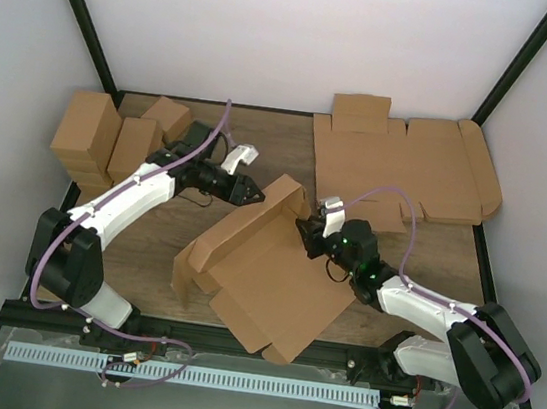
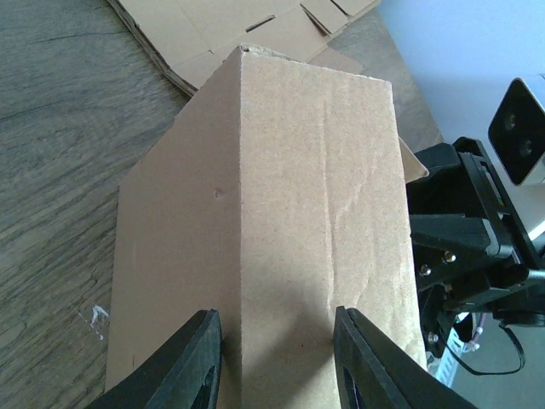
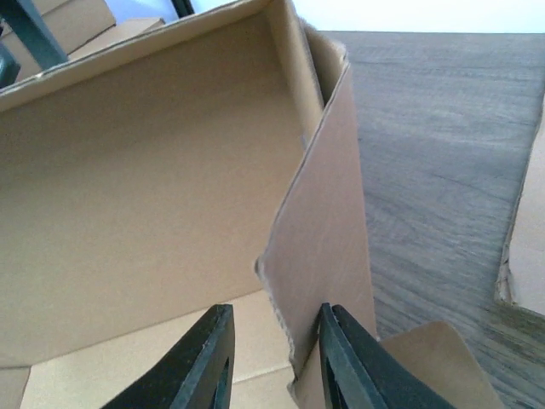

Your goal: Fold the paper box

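The paper box [image 1: 265,269] lies half folded in the middle of the table, with its back wall raised and its wide lid panel flat toward the near edge. My left gripper [image 1: 253,194] is open at the outer face of the raised wall [image 2: 315,170], and its fingers [image 2: 194,362] stand either side of a vertical crease. My right gripper [image 1: 305,235] is open at the box's right corner. In the right wrist view the upright side flap [image 3: 328,221] stands between the jaws, close against the right finger [image 3: 345,362]. The box's inner wall [image 3: 153,170] fills the left of that view.
A wider flat cardboard sheet [image 1: 409,167] with rounded end flaps lies at the back right and shows in the left wrist view [image 2: 230,34]. Smaller brown cartons [image 1: 91,135] stand at the back left. The right arm's wrist [image 2: 473,230] is close beside the wall.
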### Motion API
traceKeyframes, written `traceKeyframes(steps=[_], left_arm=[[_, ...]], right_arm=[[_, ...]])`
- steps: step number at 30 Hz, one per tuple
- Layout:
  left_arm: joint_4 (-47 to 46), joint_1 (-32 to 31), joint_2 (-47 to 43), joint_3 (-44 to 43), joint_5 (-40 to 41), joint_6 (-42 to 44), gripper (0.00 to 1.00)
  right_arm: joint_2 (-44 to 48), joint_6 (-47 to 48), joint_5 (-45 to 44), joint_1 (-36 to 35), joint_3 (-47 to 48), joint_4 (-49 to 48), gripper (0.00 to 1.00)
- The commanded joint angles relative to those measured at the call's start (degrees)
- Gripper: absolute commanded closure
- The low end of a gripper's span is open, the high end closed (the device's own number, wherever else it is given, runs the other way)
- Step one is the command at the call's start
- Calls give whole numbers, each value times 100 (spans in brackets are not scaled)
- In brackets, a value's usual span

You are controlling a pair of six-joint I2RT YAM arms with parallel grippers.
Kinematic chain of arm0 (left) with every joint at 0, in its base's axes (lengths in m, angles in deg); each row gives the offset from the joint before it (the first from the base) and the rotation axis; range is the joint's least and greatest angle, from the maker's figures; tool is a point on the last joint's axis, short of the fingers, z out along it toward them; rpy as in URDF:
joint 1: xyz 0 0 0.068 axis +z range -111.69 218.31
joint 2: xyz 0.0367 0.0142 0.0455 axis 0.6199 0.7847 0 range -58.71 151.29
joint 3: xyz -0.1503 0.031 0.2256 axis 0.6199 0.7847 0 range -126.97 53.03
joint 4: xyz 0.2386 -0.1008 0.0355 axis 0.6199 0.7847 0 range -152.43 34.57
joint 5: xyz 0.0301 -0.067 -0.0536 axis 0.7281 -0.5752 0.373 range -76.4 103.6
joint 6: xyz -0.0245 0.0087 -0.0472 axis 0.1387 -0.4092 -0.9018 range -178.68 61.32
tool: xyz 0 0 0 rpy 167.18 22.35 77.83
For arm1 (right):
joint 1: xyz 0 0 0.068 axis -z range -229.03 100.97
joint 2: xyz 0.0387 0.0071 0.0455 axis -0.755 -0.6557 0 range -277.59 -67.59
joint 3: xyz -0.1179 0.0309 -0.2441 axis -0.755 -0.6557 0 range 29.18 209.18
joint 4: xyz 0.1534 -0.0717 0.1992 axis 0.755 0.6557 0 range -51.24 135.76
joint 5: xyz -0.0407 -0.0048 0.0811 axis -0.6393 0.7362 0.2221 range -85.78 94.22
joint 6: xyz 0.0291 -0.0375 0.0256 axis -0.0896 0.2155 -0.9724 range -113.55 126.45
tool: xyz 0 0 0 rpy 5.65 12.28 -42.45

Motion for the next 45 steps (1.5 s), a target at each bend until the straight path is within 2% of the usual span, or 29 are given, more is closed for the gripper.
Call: traceKeyframes(steps=[1,6,16,24,32,37,42,45], left_arm=[[205,-42,82,4,-38,212,62],[401,-46,124,-128,54,329,62],[432,-45,137,-194,94,386,61],[469,-44,181,-261,161,394,61],[489,-40,168,-274,192,386,61],[489,-47,148,-273,203,376,61],[488,-42,131,-256,202,377,61],[466,-43,120,-238,186,376,61]], right_arm=[[47,193,322,-69,-67,-321,69],[21,359,686,-70,-121,-553,57],[114,210,661,73,-169,-601,55],[707,-99,1345,606,-508,-807,37],[1558,-245,1195,839,-314,-200,23],[1878,-729,536,1263,-46,408,21],[1529,-1361,404,2218,207,1012,22],[1011,-1383,651,2441,352,1182,22]])
